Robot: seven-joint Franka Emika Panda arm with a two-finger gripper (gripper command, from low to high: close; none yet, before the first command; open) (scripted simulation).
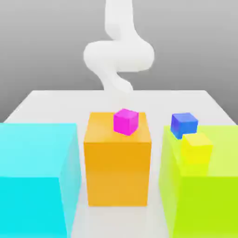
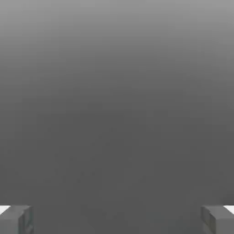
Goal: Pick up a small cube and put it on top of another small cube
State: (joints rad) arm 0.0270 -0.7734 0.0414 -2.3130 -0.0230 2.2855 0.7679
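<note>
Huge cyan block, orange block, lime block

Cyan block: cut off by exterior view's left and bottom edges. Lime block: cut off at right and bottom edges. Arm: blurred, cropped at top; lower end hidden behind orange block. Tool: fingertips cropped at hand view's corners, set wide apart.

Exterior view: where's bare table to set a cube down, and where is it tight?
Bare table lies behind the cyan block, toward the arm. Narrow gaps flank the orange block. Crowded: blue cube and yellow cube on the lime block.
</note>
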